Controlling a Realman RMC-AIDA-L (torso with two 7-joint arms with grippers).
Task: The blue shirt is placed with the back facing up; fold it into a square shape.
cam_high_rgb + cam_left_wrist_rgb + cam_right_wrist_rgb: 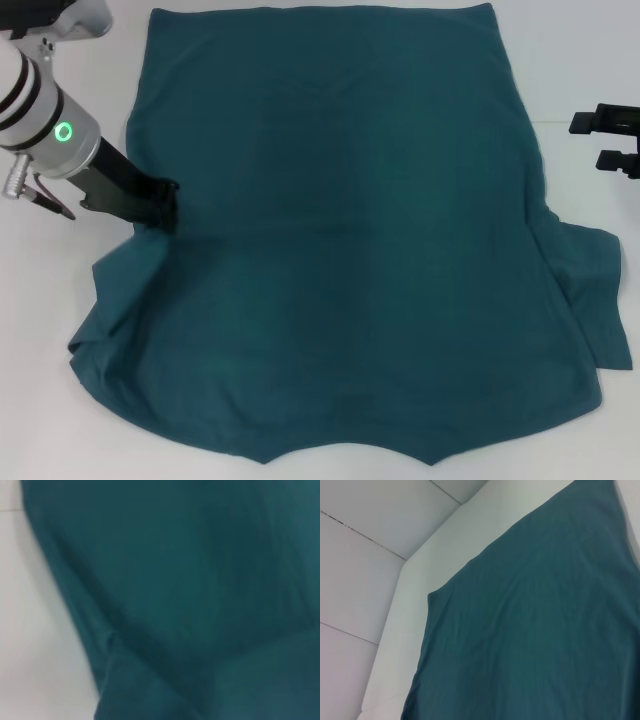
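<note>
I see the blue shirt [350,240] spread back-up across the white table [60,420], plain side showing, hem at the far end, collar toward me; its long axis runs away from the robot body. Only the right sleeve still sticks out, so I judge the left sleeve's fold is done. My left gripper [160,208] is down at the shirt's left edge, tip touching the cloth just where the side seam meets the left sleeve; nearly all the fabric lies to its right, the sleeve bunches just nearer me from it. The tip looks pinched into the fabric, but I can't tell whether the fingers are actually closed on it. The left wrist view shows only teal cloth and a strip of table, no fingers. My right gripper [612,138] hangs off the shirt's right edge, apart from the cloth, over bare table, fingers spread with nothing between them. Left is clearly nearer, but the next fold should go right sleeve over toward the left, across the long axis.
</note>
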